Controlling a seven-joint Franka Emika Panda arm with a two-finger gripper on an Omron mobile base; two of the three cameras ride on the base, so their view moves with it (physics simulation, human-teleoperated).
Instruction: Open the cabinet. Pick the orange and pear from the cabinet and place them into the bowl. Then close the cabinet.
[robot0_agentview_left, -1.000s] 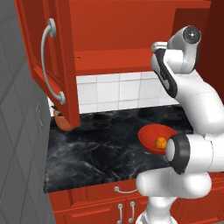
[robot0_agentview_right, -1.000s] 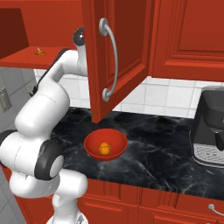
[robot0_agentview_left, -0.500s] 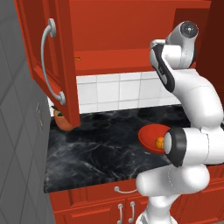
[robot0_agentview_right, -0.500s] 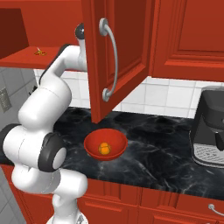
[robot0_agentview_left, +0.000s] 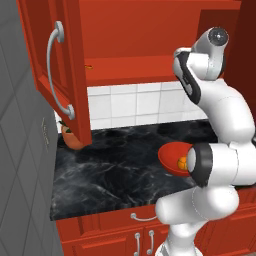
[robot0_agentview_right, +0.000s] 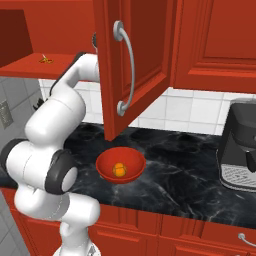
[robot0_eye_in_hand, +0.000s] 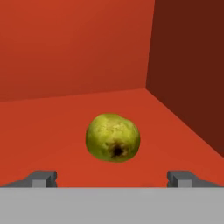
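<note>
one pear (robot0_eye_in_hand: 113, 138), one orange (robot0_agentview_right: 119, 170)

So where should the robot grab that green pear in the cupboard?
Around its fat middle, one finger on each side. The pear lies on the cabinet shelf with its dark end facing the open gripper, which is already lined up with it. Coming straight in from the front looks best, since the cabinet's side wall stands close on one side.
</note>
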